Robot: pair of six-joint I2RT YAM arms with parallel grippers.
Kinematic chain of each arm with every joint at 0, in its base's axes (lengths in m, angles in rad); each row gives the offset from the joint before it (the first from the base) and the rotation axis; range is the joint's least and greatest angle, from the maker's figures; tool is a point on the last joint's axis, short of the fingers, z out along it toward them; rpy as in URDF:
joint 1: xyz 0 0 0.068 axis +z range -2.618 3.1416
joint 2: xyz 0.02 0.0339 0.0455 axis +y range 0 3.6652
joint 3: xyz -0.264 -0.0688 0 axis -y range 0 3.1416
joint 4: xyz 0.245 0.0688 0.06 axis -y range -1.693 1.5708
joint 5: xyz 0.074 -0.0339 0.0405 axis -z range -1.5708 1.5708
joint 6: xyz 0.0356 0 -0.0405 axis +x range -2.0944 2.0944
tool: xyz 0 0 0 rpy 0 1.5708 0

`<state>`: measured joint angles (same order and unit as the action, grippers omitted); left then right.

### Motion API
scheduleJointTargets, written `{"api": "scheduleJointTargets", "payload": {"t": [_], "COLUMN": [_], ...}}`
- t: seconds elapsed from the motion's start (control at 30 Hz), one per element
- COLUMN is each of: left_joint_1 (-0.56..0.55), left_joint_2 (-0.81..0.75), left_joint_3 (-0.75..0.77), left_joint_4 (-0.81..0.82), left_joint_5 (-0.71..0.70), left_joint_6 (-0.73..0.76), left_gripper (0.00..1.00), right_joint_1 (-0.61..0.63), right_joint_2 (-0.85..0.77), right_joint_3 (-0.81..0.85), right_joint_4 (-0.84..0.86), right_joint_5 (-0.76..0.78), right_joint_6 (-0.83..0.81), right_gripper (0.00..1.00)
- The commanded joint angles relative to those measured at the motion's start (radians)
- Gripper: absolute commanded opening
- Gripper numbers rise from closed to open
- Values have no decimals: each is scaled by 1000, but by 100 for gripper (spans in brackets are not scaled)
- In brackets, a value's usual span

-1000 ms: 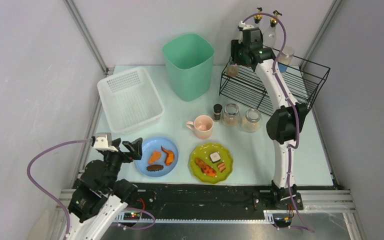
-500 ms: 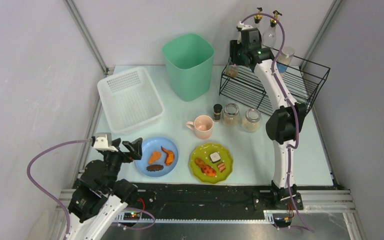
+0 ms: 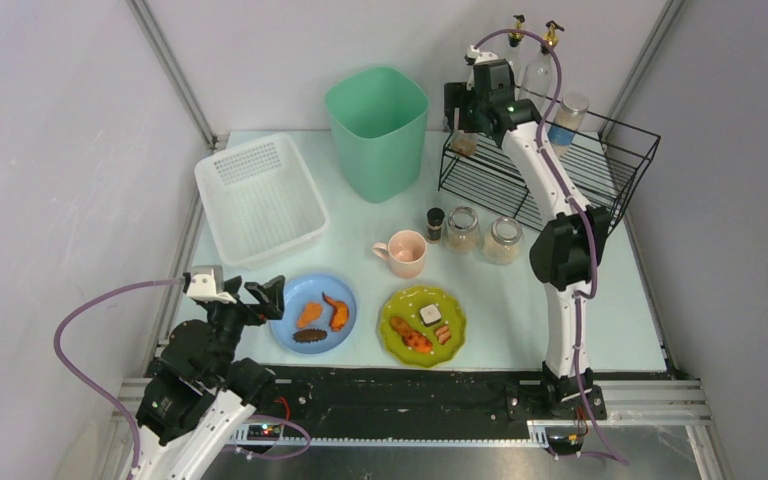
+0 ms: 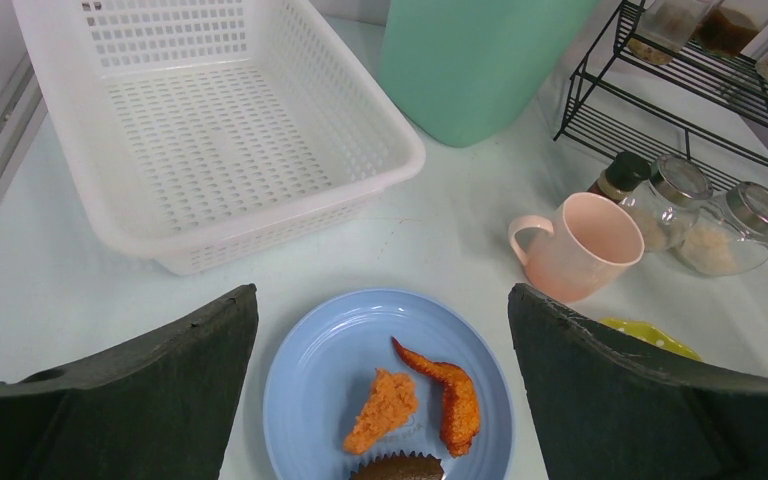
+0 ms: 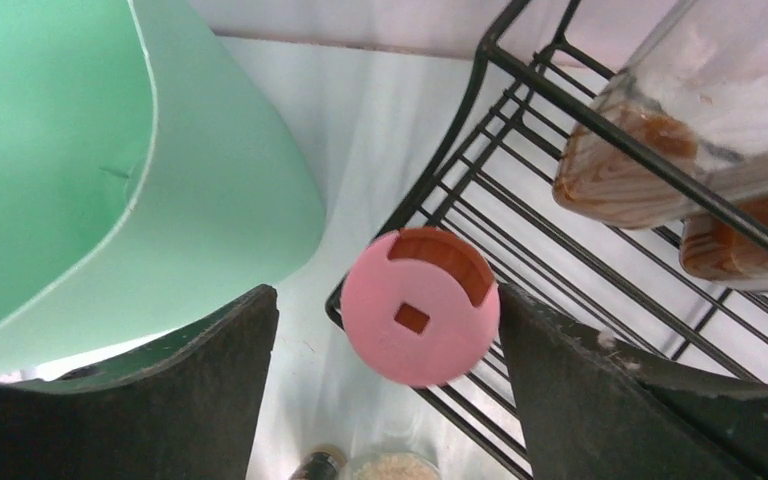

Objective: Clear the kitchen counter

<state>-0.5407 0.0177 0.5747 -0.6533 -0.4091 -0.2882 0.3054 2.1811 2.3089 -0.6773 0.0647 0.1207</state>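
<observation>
Jaws of the right gripper point(image 5: 382, 305) stand wide open round the pink-lid jar point(image 5: 420, 320), which seems to sit on the rack point(image 3: 610, 160); the gripper should back away along its own slant without bumping it.

The pale mint glossy worktop point(image 3: 520, 300) carries a white perforated plastic basket point(image 3: 260, 198) at its rear left, a tall green plastic bin point(image 3: 377, 130) at the back centre and a black wire rack point(image 3: 570, 165) at the rear right. In front of the rack a pink mug point(image 3: 404, 253), a small dark-capped bottle point(image 3: 435, 224) and two glass jars point(image 3: 462, 228) point(image 3: 503, 240) stand in a row. Nearer lie a round blue plate point(image 3: 305, 288) and a yellow-green plate point(image 3: 405, 303), both bearing food pieces. The right gripper point(image 3: 457, 118) hangs over the rack's left end. The left gripper point(image 3: 268, 295) sits by the blue plate's left rim.
</observation>
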Motion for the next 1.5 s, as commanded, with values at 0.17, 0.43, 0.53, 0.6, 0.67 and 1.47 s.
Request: {"api": "scheduleJointTargets", "payload": {"t": [0.17, 0.43, 0.53, 0.6, 0.67, 1.47], "left_joint_1": [7, 7, 7, 8, 7, 7], "left_joint_2": [0, 0, -1, -1, -2, -15], "left_joint_3": [-7, -6, -7, -7, -7, -9], "left_joint_4": [29, 29, 28, 28, 29, 26], "left_joint_5": [-3, 2, 2, -1, -3, -17], "left_joint_6": [-7, -6, -6, -6, -7, -9], "left_gripper": [98, 98, 98, 98, 98, 98], "right_joint_1": [6, 55, 96, 121, 144, 277], "right_joint_2": [-278, -553, -634, -683, -720, -539], "right_joint_3": [-235, -552, -690, -757, -812, -940], "right_joint_4": [120, 190, 220, 231, 239, 357], "right_joint_5": [89, 135, 128, 122, 102, 50], "right_joint_6": [-19, -52, -51, -38, -19, 109], "right_gripper": [94, 94, 93, 93, 92, 77]}}
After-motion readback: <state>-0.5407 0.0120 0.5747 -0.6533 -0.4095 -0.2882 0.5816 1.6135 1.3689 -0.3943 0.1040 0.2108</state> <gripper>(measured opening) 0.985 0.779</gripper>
